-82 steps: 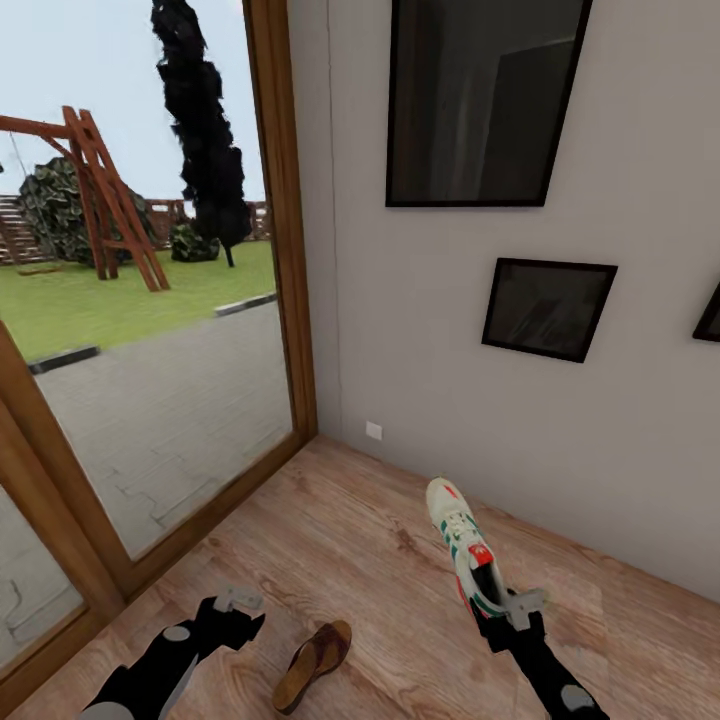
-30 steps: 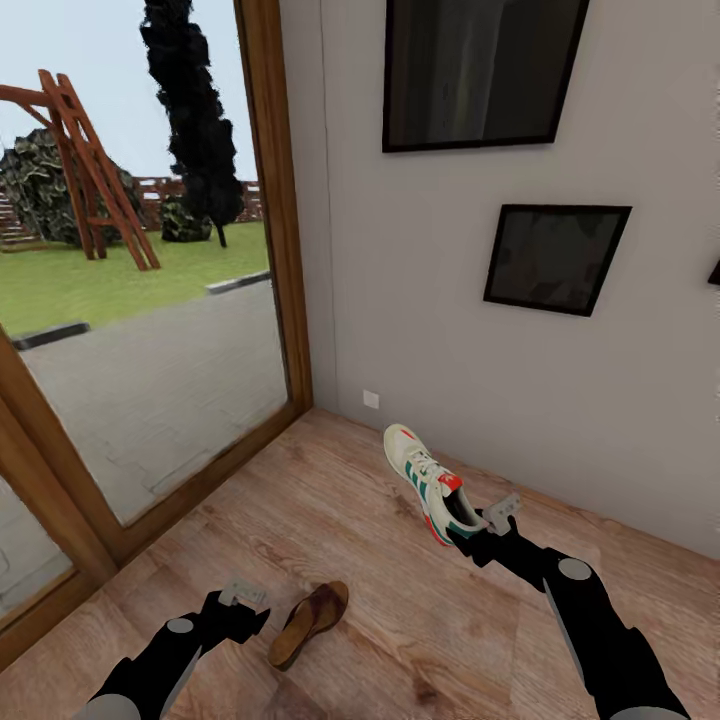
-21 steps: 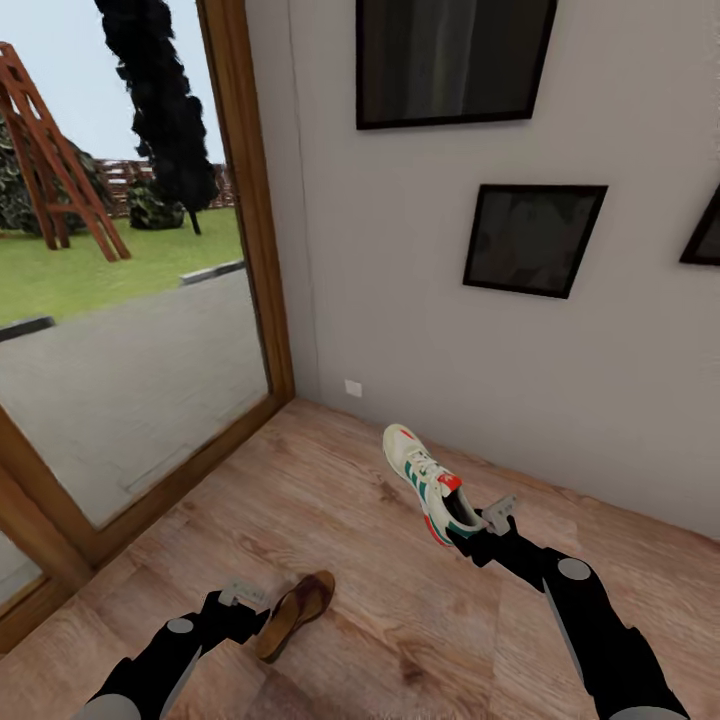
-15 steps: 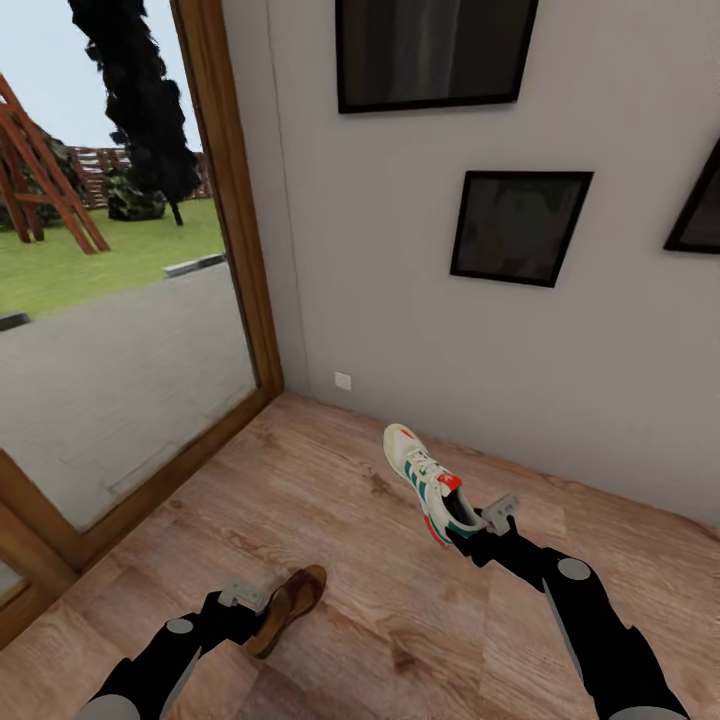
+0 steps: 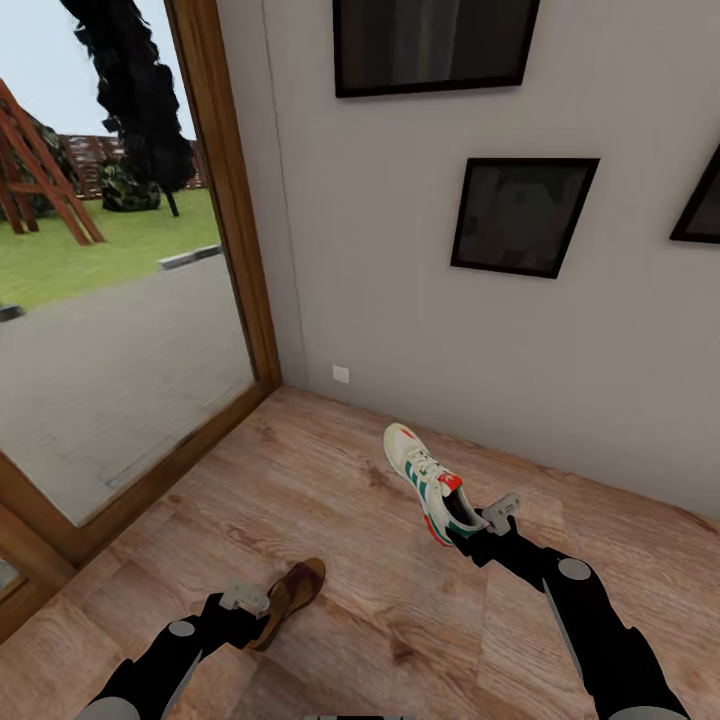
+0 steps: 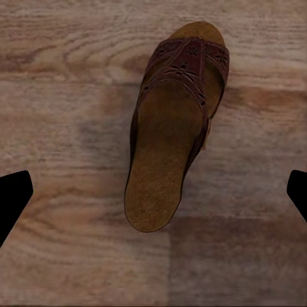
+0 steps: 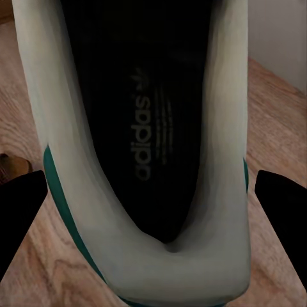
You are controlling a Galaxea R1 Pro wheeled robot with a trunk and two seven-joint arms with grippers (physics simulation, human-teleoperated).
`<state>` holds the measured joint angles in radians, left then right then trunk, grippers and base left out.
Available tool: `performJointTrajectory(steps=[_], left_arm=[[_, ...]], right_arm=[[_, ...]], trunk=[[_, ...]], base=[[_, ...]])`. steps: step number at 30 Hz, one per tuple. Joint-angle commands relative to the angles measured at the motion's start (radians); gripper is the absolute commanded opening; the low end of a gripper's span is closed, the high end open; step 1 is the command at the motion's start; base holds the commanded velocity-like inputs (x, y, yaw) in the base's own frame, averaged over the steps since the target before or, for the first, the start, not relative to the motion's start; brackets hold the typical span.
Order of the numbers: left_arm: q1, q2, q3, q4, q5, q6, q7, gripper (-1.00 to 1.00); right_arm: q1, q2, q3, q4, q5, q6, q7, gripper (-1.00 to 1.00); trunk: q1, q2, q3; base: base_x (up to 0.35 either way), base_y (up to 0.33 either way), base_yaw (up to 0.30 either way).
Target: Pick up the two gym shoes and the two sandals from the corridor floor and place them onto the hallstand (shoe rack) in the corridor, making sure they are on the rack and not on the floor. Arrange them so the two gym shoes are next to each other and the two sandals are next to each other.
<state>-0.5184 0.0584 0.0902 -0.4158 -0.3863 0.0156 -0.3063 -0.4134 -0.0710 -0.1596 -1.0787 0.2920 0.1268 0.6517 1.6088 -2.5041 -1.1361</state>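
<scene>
Gym shoe (image 5: 430,484) hangs heel-first in the clamped right hand (image 5: 470,532), toe lifted; left hand (image 5: 247,618) spread wide above a sandal (image 6: 174,131) lying on the corridor floor (image 5: 340,500)

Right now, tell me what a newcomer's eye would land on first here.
The sneaker stands out first: white with teal stripes and red accents, held off the floor at its heel by the right gripper. Next, the brown sandal lying flat on the planks, right by the open left gripper. Behind, a tall wood-framed window shows a sunny garden.
</scene>
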Motion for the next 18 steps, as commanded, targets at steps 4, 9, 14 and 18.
performJointTrajectory(steps=[4,9,14,18], left_arm=[[0.003,0.000,0.009,-0.003,-0.012,0.001,-0.008,1.00],[0.003,0.001,0.009,-0.003,-0.012,0.001,-0.008,1.00],[0.005,0.002,0.010,-0.003,-0.012,0.001,-0.008,1.00],[0.008,0.001,0.008,-0.003,-0.013,-0.005,-0.008,1.00]], right_arm=[[0.000,0.000,-0.004,0.001,0.004,0.005,0.006,-1.00],[0.000,0.000,-0.004,0.001,0.004,0.005,0.006,-1.00],[-0.001,0.000,-0.005,0.002,0.004,0.004,0.006,-1.00],[0.000,0.000,-0.005,0.002,0.005,0.004,0.006,-1.00]], trunk=[[0.000,0.000,-0.001],[0.000,0.000,-0.001],[0.000,0.000,0.001],[0.000,0.000,0.001]], base=[[0.051,0.000,0.000],[0.258,0.048,-0.006],[0.217,0.140,-0.207],[0.020,0.014,-0.057]])
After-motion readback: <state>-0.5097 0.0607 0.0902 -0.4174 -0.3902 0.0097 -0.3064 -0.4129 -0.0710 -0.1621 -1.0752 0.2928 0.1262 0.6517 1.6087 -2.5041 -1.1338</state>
